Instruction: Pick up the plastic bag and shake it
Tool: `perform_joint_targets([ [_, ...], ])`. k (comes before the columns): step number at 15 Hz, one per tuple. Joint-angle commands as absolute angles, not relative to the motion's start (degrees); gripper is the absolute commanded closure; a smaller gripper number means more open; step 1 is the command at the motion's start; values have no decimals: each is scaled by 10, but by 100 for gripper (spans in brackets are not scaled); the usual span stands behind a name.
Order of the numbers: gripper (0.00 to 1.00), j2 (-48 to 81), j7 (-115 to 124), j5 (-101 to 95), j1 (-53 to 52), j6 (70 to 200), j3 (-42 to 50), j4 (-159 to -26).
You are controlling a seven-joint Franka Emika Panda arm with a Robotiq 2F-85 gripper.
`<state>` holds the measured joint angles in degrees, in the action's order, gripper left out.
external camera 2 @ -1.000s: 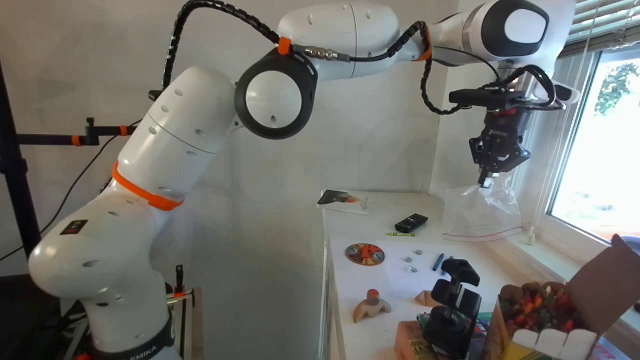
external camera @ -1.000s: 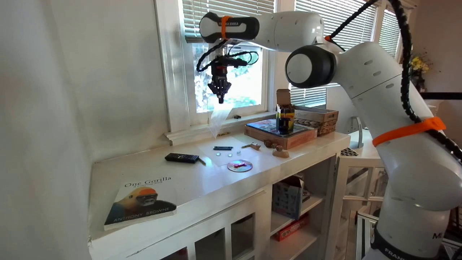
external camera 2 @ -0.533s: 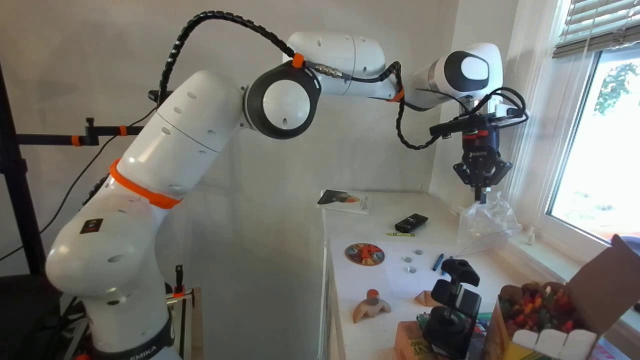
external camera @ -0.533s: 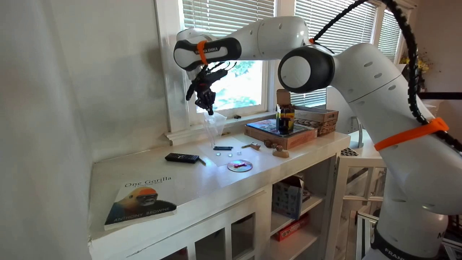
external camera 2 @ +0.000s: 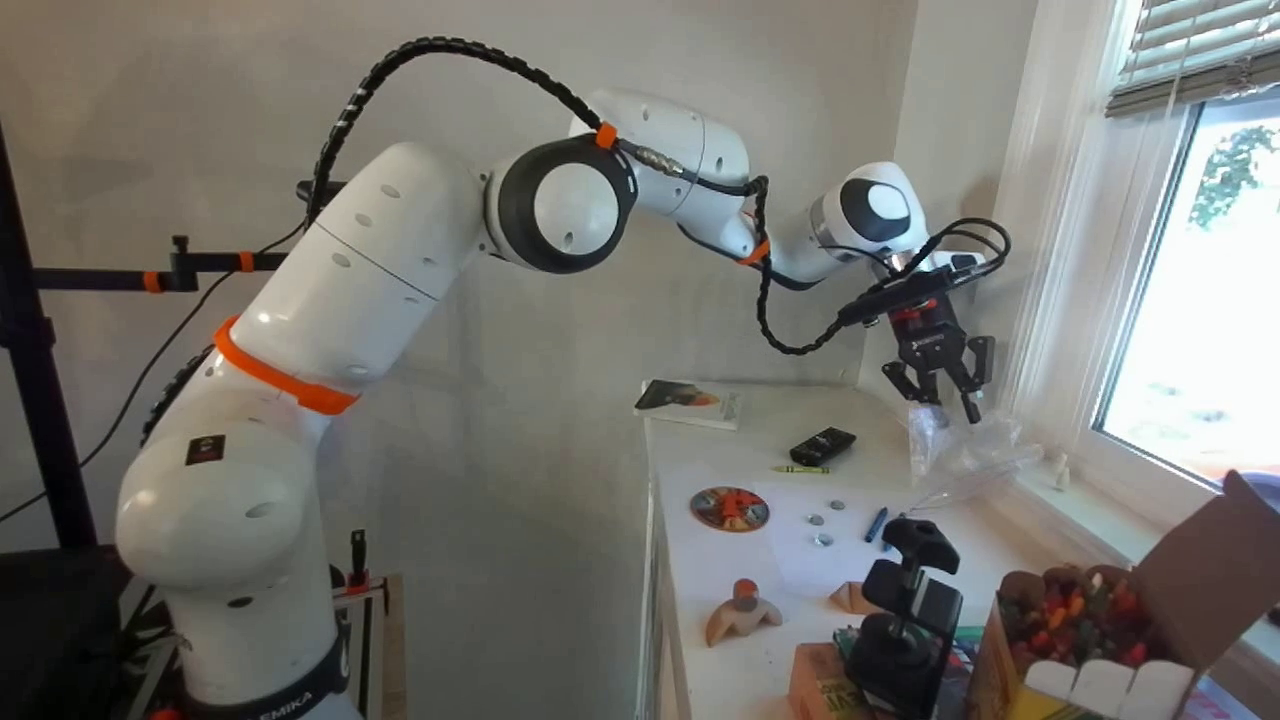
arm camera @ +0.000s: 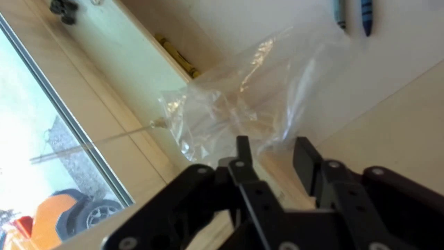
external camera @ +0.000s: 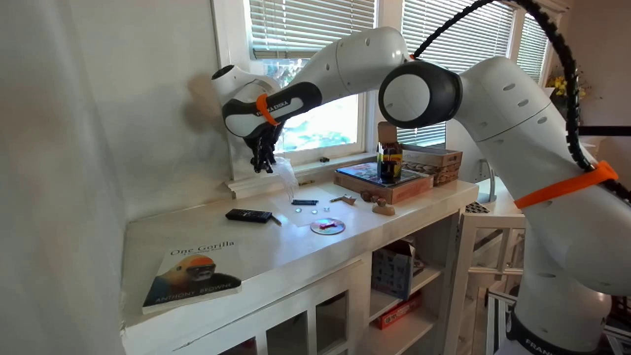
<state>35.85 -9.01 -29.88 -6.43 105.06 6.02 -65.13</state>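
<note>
The clear plastic bag point(external camera: 286, 177) is crumpled near the window sill, just below the fingertips. It also shows in an exterior view point(external camera 2: 965, 455) and spreads out ahead of the fingers in the wrist view point(arm camera: 242, 104). My gripper point(external camera: 263, 170) is tilted, low over the far end of the counter by the window. In an exterior view the gripper point(external camera 2: 952, 410) has its fingers spread apart. In the wrist view the gripper point(arm camera: 272, 140) shows a clear gap between the fingers, with the bag's edge by the tips. I cannot tell whether the bag touches a finger.
The white counter point(external camera: 261, 246) holds a remote point(external camera 2: 823, 446), a disc point(external camera 2: 731, 508), blue crayons point(arm camera: 367, 15), a book point(external camera: 197, 276) and a wooden figure point(external camera 2: 743, 612). An open carton point(external camera 2: 1080, 620) and a black clamp point(external camera 2: 905, 610) stand nearer. The window sill point(arm camera: 138, 55) runs beside the bag.
The arm has moved down and toward the wall, and the gripper has tilted. Its fingers have gone from shut on the bag to spread apart. The bag sits lower and more crumpled.
</note>
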Motion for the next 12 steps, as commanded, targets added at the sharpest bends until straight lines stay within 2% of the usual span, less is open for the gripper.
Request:
perform_joint_targets([
  [1,28,304,-111,-252,-48,1104,22,-727],
  [5,0,241,-145,-148,-24,1114,-20,-773],
  [12,0,127,-169,53,35,965,-25,-809],
])
